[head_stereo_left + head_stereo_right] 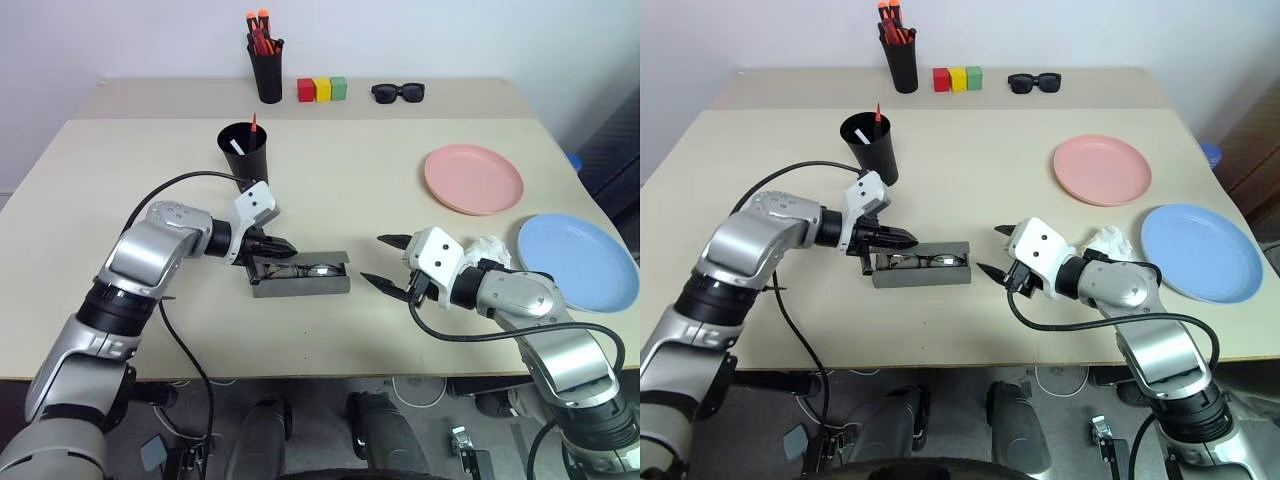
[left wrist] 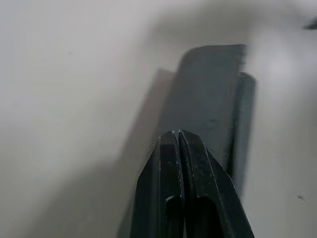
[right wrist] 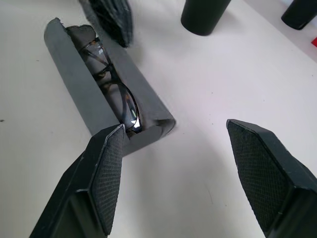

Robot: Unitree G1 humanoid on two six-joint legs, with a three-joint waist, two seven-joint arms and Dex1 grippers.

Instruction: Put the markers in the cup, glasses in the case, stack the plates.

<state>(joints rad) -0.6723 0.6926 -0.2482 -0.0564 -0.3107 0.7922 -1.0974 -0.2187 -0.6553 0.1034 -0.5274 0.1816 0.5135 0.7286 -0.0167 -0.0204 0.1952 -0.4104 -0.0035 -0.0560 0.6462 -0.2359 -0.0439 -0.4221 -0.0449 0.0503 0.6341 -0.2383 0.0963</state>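
The left claw (image 1: 284, 246) sits just left of centre in the head views, its two black fingers pressed together with nothing between them, tips over the left end of the grey case (image 1: 300, 278). The case lies open on the tabletop (image 1: 380, 220) at mid-frame, and the glasses (image 3: 116, 94) lie inside its trough, lenses along its length. The right claw (image 1: 386, 262) is just right of the case, its fingers spread wide and empty, pointing toward the case's right end without touching it. Above the left claw, in the upper left-centre, stands the cup (image 1: 243, 151) with the markers (image 1: 247, 136) in it, a red tip and a white body poking above its rim. To the right, the pink plate (image 1: 473, 179) lies in the upper right and the blue plate (image 1: 578, 257) lower at the right edge, apart and unstacked. A crumpled white paper (image 1: 487, 248) lies beside the right arm. Along the far top edge are a pen holder (image 1: 266, 60), coloured blocks (image 1: 321, 89) and black sunglasses (image 1: 398, 92).
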